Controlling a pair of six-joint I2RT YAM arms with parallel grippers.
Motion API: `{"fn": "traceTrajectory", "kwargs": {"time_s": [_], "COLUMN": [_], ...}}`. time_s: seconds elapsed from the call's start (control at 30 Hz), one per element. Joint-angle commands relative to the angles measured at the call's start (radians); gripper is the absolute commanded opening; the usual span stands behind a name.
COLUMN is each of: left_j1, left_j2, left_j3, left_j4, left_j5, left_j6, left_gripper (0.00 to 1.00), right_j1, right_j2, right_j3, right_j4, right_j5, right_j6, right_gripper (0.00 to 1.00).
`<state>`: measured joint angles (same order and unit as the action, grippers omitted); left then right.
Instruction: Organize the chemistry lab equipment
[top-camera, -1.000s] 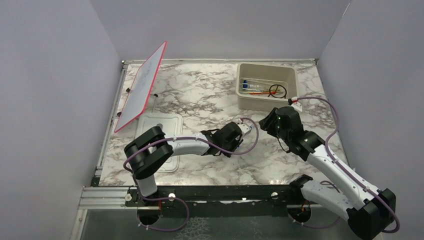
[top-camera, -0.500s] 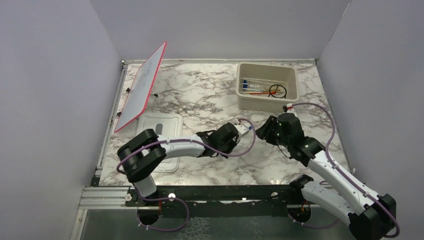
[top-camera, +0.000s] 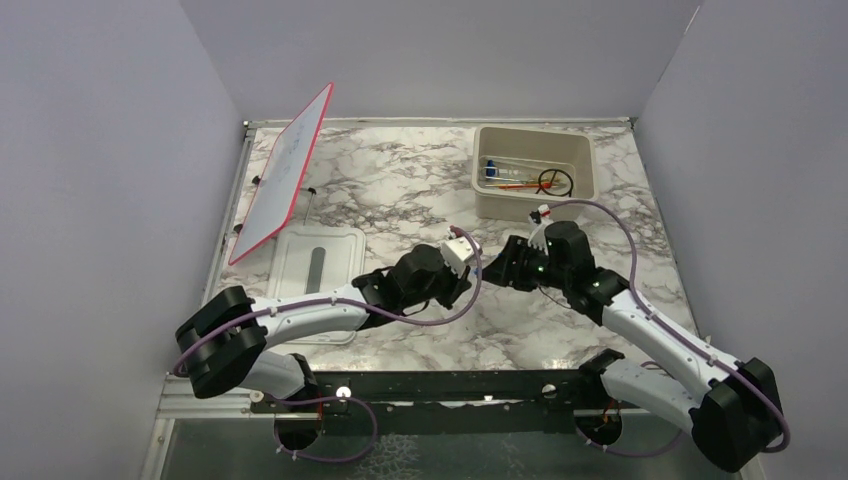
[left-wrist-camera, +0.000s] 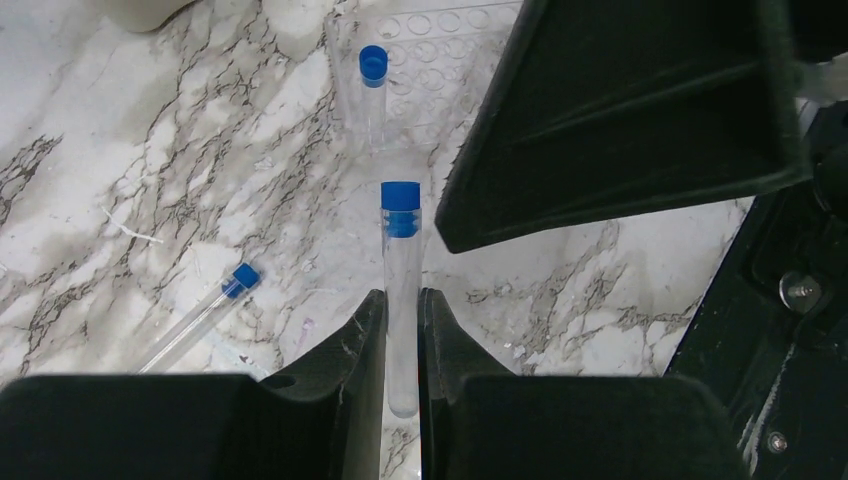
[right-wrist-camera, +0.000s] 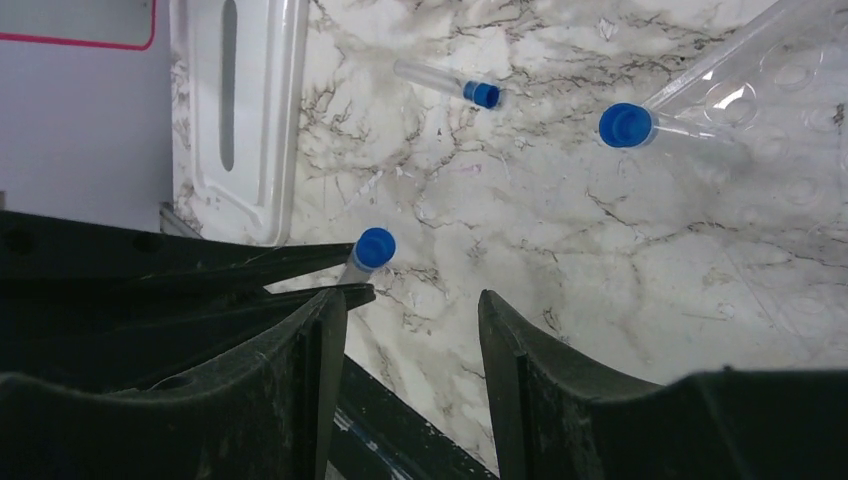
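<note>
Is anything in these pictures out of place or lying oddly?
Yes. A loose tube lies flat on the table, apart from the rack where a second tube stands upright. The left fingers hold a third tube.

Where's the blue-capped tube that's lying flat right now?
Lower left of the left wrist view: the flat tube lies on the marble table, apart from the left gripper, which grips a second tube.

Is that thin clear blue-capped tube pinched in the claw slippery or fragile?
Probably slippery: the thin clear blue-capped tube looks smooth and glossy. It seems stiff, standing straight though the left gripper pinches only its bottom end. Possibly fragile, since its wall looks thin.
</note>
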<state>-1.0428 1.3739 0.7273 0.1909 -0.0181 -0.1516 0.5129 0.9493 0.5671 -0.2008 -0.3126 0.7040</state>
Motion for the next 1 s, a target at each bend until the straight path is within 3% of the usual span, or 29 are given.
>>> {"fn": "traceTrajectory", "kwargs": {"time_s": [0.0,0.33,0.63,0.8,0.9,0.97], "left_j1": [-0.006,-0.006,-0.006,-0.006,-0.006,-0.005], "left_j2": [-0.046,-0.047,-0.053,-0.052,-0.047,-0.046], "left_j3": [-0.034,-0.054,-0.055,-0.057,-0.047,-0.034], "left_j4": [0.082,0.090,0.096,0.096,0.087,0.073], "left_j5": [0.043,0.067,0.071,0.065,0.034,0.011], "left_j6": [0.013,0.015,0.019,0.017,0.003,-0.008], "left_gripper": [0.08,0.08,0.08,0.09,0.18,0.30], "right_j1": [-0.005,-0.005,-0.005,-0.005,-0.005,-0.005], "right_j2": [0.055,0.075,0.149,0.153,0.139,0.129], "right_j3": [0.033,-0.026,-0.002,-0.006,-0.002,0.010], "right_j4": [0.053,0.224,0.162,0.192,0.184,0.143], "right_j5": [-0.048,-0.099,-0.100,-0.140,-0.126,-0.083], "right_j6": [0.081,0.187,0.184,0.181,0.160,0.132], "right_gripper": [0.56,0.49,0.42,0.25,0.18,0.17]}}
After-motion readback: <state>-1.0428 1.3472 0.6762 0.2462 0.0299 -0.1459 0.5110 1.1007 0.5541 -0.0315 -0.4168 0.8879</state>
